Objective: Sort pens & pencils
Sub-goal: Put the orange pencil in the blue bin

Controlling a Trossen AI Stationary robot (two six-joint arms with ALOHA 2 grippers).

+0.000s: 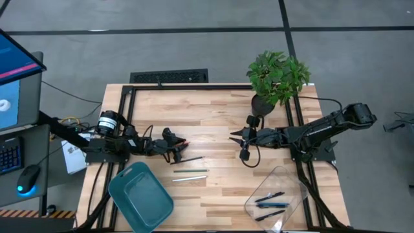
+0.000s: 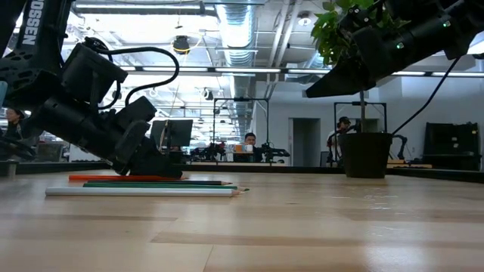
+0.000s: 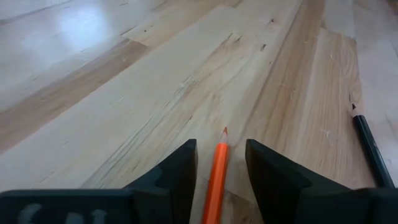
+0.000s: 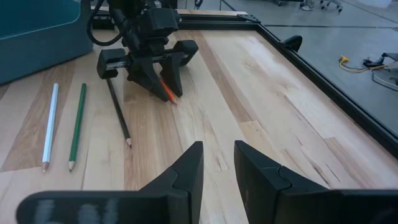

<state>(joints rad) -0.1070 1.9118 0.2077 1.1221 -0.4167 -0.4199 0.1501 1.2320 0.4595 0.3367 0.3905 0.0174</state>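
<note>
The left gripper [image 1: 182, 146] sat low on the wooden table [image 1: 220, 110], its two fingers [image 3: 177, 174] spread to either side of the orange pencil [image 3: 216, 177] without pressing on it; the pencil lay flat on the wood between them, its tip pointing away from the wrist. Just beside it lay a dark pencil [image 4: 117, 112], and nearer the table's front edge a green pencil [image 4: 77, 124] and a pale pencil [image 4: 49, 124] lay side by side. A teal tray [image 1: 141, 197] stood at the front left. The right gripper [image 1: 235, 135] hung above the table's middle near a potted plant [image 1: 277, 77], fingers slightly parted and empty. Three pens [image 1: 270, 206] lay in a clear tray [image 1: 284, 176] at the front right.
</note>
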